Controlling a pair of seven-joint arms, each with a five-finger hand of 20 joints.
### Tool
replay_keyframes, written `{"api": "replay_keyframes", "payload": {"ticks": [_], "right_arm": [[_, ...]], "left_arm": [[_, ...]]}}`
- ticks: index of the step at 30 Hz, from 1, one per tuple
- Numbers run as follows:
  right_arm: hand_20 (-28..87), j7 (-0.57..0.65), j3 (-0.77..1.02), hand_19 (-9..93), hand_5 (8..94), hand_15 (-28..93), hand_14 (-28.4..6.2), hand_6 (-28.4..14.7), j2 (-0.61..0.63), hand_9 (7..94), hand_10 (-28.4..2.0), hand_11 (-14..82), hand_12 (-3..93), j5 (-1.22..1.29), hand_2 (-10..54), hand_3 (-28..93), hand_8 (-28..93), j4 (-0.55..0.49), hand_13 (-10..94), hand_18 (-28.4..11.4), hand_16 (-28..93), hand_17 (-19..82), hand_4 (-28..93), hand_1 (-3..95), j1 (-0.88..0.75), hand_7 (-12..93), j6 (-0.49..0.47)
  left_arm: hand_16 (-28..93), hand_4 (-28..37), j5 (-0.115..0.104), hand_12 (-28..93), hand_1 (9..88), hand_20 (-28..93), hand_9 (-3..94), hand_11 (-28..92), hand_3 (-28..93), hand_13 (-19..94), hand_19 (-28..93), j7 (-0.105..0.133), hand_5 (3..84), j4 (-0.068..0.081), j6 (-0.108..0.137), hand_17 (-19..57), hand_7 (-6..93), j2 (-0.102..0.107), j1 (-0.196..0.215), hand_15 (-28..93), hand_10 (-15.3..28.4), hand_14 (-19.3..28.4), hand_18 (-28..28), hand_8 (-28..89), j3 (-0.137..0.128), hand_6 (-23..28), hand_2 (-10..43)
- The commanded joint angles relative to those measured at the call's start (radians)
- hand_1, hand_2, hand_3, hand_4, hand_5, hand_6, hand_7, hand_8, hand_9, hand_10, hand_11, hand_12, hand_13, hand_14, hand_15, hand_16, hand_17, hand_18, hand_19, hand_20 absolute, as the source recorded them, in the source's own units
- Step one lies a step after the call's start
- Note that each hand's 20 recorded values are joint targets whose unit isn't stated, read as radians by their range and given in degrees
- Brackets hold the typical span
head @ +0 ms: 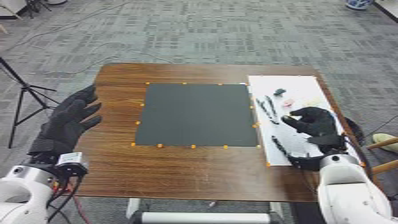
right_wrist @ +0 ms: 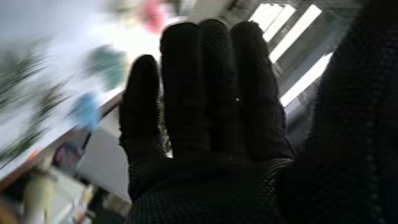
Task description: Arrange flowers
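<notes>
In the head view my right hand [head: 313,123] is over the white board [head: 305,86] on the table's right side, among the flowers. Dark green stems [head: 267,106] lie on the board beyond and to the left of it, with a pink flower [head: 288,103] near its fingers. Another dark stem [head: 281,146] lies nearer the robot. In the right wrist view the same right hand [right_wrist: 204,115] has straight fingers and holds nothing visible; blurred greenery [right_wrist: 22,75] and a pink bloom [right_wrist: 155,17] are beyond it. My left hand [head: 67,122] is open at the table's left edge.
A dark grey mat [head: 195,115] with orange markers round its border covers the middle of the brown table [head: 115,165]. A black tripod [head: 25,86] stands on the floor at the left.
</notes>
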Motion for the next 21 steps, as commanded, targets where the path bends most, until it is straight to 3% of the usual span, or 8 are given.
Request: {"api": "replay_keyframes", "payload": {"ticks": [1,6,11,21], "right_arm": [[51,0.218,-0.051,71,54.2,74,-9.7,1.2,0.069,54.5,-10.4,55.2,40.8,-0.693,-9.5,-28,-14,-0.029,48,-15.2,31,19,-5,66.1,0.022,44,-0.24],[51,0.202,-0.061,73,54.3,75,-10.8,0.8,0.078,55.1,-11.3,56.8,41.7,-0.674,-9.5,-28,-16,-0.036,50,-17.1,32,20,-1,62.1,0.026,47,-0.258],[50,0.169,-0.056,74,54.0,76,-11.5,0.3,0.112,54.8,-12.2,57.5,41.6,-0.66,-9.5,-20,-17,-0.047,50,-18.7,31,20,-1,58.1,0.015,48,-0.288],[48,0.128,-0.017,76,55.9,77,-12.4,0.4,0.16,55.5,-12.0,59.3,40.5,-0.651,-9.5,12,-19,-0.076,51,-20.3,30,20,-19,56.0,-0.054,50,-0.374]], "left_arm": [[-5,-28.3,0.013,20,26.0,12,12.5,18,64,4,38,-0.012,17.8,-0.013,0.01,-12.2,21.3,0.01,0.012,40,7.9,11.0,18.1,-10,-0.027,1.2,-7.4],[-5,-28.3,0.015,20,25.9,12,12.5,18,65,4,38,-0.014,17.9,-0.006,0.001,-12.2,21.4,0.016,-0.01,40,8.0,11.0,18.1,-10,-0.014,1.3,-7.3],[-5,-28.3,0.013,20,25.8,12,12.5,18,65,4,38,-0.009,17.9,-0.012,0.009,-12.2,21.4,0.016,0.008,40,8.0,11.1,18.1,-10,-0.022,1.3,-7.3],[-5,-28.3,0.012,20,25.8,12,12.6,18,65,4,38,-0.012,18.0,-0.012,0.01,-12.2,21.2,0.019,0.015,40,7.9,11.2,18.1,-10,-0.028,1.3,-7.4]]}}
